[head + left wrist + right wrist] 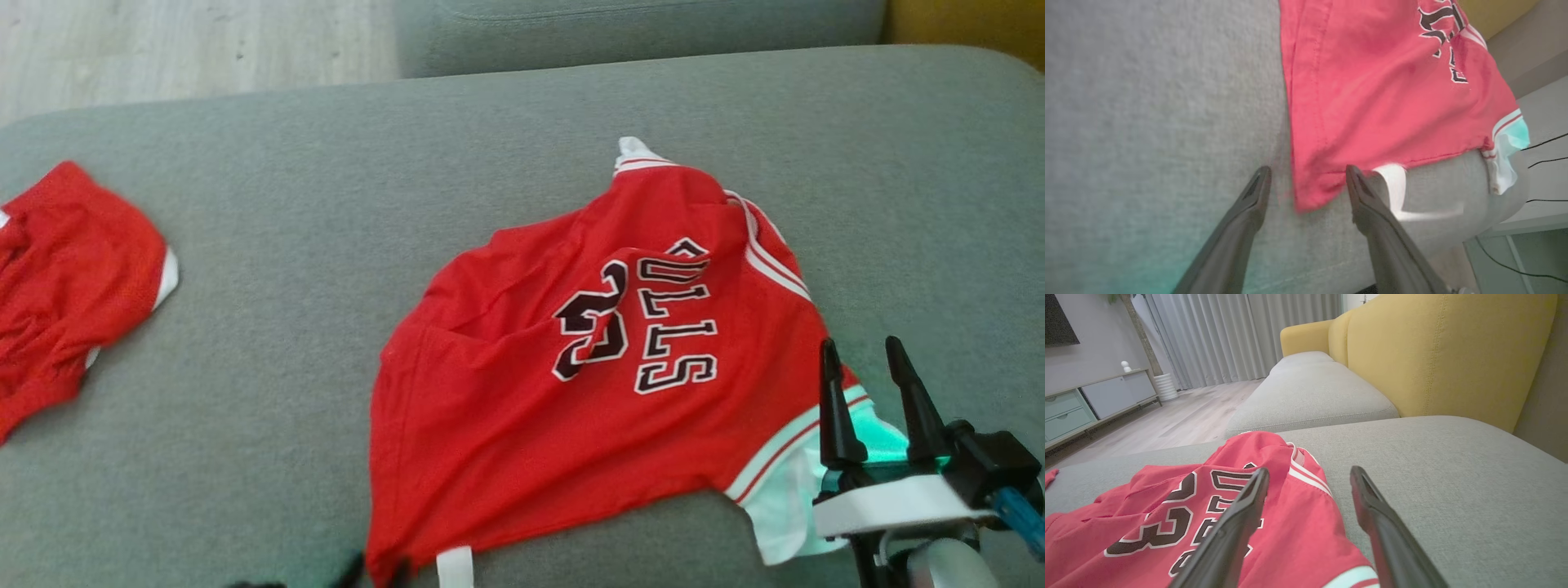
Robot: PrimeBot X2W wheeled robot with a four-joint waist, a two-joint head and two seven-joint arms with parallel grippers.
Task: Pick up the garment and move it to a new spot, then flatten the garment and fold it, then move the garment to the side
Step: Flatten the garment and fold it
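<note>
Jersey (522,425) is laid crumpled on the grey cushion (269,204), right of centre in the head view, lettering up. Left gripper (1306,177) is seen released: fingers are spread, and the jersey's lower corner is lying between them, not pinched. Right gripper (861,347) is likewise held wide apart with nothing grasped; tips are seen over the jersey's white-trimmed edge, contact cannot be told. Second red garment (73,278) is seen well apart at the cushion's left edge. Yellow backrest (1433,355) is seen beyond.
</note>
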